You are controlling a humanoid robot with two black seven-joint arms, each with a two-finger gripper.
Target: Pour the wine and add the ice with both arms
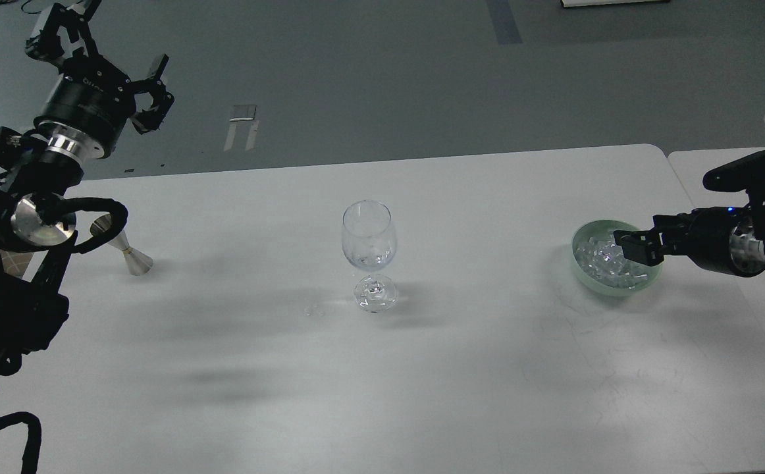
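The left arm fills the frame's left edge, its left gripper raised at upper left, jaws spread wide and empty. At centre a wine glass stands upright on the white table. At right, the right gripper hangs over the ice in a green bowl; its jaw gap cannot be told.

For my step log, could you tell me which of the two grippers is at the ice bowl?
The right gripper, reaching over the green bowl of ice. The left gripper is raised beyond the table's far-left edge.
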